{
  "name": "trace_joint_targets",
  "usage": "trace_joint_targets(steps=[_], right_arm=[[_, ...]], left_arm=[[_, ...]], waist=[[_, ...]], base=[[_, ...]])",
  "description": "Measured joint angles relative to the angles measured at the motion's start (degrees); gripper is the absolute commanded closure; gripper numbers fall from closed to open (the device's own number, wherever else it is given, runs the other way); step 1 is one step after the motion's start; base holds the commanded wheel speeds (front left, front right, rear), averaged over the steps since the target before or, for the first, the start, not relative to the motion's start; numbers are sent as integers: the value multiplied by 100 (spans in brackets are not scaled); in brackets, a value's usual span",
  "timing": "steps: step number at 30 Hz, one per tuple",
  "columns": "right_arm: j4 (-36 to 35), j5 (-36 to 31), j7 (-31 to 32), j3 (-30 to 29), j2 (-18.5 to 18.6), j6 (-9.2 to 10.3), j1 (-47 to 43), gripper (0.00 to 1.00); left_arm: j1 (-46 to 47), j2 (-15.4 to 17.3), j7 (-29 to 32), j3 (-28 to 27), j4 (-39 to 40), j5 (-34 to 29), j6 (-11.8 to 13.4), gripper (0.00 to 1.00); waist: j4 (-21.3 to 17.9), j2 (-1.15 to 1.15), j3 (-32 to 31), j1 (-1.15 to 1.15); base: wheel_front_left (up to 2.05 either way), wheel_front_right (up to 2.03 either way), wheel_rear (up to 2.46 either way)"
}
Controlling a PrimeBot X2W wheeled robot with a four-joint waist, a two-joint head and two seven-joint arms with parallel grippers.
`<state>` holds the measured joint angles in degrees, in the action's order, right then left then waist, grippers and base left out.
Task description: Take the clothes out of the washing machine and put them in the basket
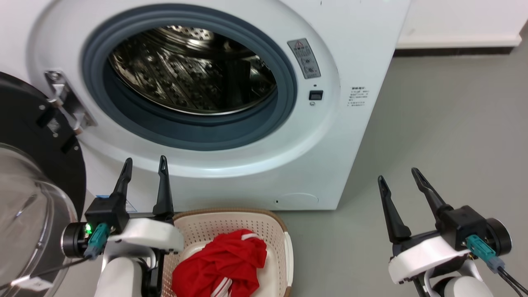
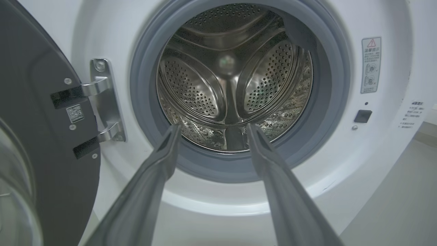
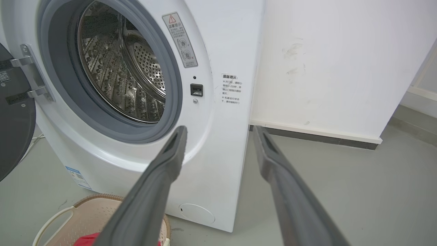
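The red clothes [image 1: 225, 260] with white stripe trim lie bunched inside the cream basket [image 1: 231, 218], which stands on the floor right in front of the washing machine [image 1: 330, 136]. Its door [image 1: 29, 173] hangs open on the left, and the steel drum [image 2: 232, 78] holds nothing I can see. My left gripper [image 1: 144, 163] is open just left of the basket, fingers pointing at the porthole. My right gripper [image 1: 398, 173] is open over the bare floor to the right of the machine. A red edge of the clothes [image 3: 85, 239] peeks out in the right wrist view.
Grey floor [image 1: 445, 132] stretches to the right of the washer. A white wall with a dark baseboard [image 3: 324, 135] stands behind it. The open door's glass bowl [image 1: 24, 214] juts out at the far left, close to my left arm.
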<state>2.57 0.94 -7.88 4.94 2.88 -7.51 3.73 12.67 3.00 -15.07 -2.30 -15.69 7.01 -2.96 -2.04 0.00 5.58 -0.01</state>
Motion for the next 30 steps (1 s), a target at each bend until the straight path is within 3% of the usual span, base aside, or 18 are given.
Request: trace_joint_targets(steps=[10,30], right_arm=[[-185,-1,121,-167,0,0,-392,0],[-301,48,189,-136,0,0,-634,0]], left_arm=[[-852,122,-1,115,820,-378,-19,0],[-1295,135,122,204,1047,-170,-7,0]], waist=[[82,0,-488,0],[152,0,-671,1]], base=[[0,0,0],[0,0,0]])
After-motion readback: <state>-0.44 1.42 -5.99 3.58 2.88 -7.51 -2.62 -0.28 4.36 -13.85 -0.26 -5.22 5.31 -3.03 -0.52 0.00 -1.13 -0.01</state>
